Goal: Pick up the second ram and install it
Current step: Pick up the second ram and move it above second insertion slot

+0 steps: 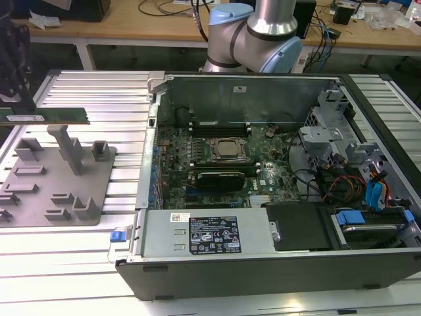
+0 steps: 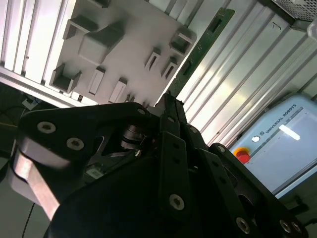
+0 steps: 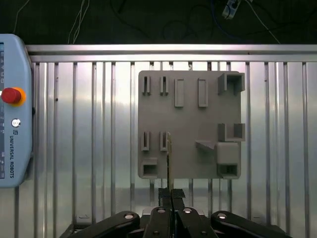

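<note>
In the exterior view the claw (image 1: 16,99) is pinched onto the second ram (image 1: 49,117) and carries it level, the green stick reaching out sideways from the fingertips; the grey tray (image 1: 39,197) lies beneath the claw, and the stick appears to hang just above its raised blocks; the open computer case (image 1: 263,263) sits well apart from the claw, toward the exterior view's right, with the motherboard (image 1: 197,178) bare inside it; I judge 1 part done, the pick-up, and 1 part not yet done, the seating in a slot.

In the second wrist view the 2 fingers (image 2: 172,144) press together on the middle of the stick, part of which runs out ahead of them beside the tray's edge; a teach pendant (image 2: 282,144) lies off to one side of the claw.

In the first wrist view the ram shows edge-on, straight ahead of the closed fingertips and over the tray; the slatted table (image 3: 89,148) lies under the claw, so the carry to the case looks barely begun.
</note>
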Controlling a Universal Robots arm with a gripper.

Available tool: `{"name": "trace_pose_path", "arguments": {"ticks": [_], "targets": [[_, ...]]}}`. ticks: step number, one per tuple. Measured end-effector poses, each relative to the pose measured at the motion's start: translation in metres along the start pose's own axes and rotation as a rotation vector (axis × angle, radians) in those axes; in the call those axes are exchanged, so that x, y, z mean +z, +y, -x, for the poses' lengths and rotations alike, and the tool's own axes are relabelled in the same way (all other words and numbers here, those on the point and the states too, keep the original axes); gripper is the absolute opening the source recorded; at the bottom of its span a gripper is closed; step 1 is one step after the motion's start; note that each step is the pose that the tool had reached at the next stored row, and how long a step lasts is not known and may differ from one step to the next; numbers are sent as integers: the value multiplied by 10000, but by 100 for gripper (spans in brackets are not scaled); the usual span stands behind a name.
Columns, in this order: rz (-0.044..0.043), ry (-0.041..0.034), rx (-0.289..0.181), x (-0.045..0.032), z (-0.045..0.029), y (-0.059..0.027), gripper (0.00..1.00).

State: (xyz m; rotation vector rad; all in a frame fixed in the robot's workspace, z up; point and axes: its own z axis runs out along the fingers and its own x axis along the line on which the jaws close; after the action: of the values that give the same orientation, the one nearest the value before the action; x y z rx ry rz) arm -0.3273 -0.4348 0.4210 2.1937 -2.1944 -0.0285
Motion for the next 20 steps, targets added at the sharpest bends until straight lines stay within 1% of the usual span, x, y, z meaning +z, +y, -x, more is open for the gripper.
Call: {"name": "trace_pose_path", "arguments": {"ticks": [2,5,7,11,15,17,18,20], "targets": [[1,1,0,-2,0,-44,9],[0,0,0,-6,0,-158,9],[1,0,-1,-8,0,-200,9],[1,1,0,-14,0,-342,9],[1,1,0,-22,0,-530,9],[1,1,1,-24,0,-576,9],[0,0,0,-25,0,-617,9],[0,0,0,-27,0,-667,9]]}}
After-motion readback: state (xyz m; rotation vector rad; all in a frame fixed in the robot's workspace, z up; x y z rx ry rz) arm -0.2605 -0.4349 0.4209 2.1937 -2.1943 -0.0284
